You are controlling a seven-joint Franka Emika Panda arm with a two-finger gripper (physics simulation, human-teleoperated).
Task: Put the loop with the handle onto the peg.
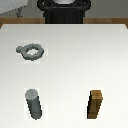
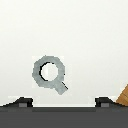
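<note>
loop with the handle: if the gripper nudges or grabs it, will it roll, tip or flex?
The loop with the handle lies flat on the white table, so it will probably slide, not roll. It looks thin and rigid, so flex seems unlikely. Its low profile may make pinching awkward; the stubby handle looks like the easier grab.

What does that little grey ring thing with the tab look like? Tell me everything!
The small flat grey-teal ring with a stubby handle tab lies flat on the white table. Its outer edge is faceted, its hole round, showing table through it. It looks like dull metal. Nothing touches it; the gripper is not holding it.

Open table (image 1: 70,55) between loop (image 1: 31,51), peg (image 1: 34,104), block (image 1: 95,104).
</note>
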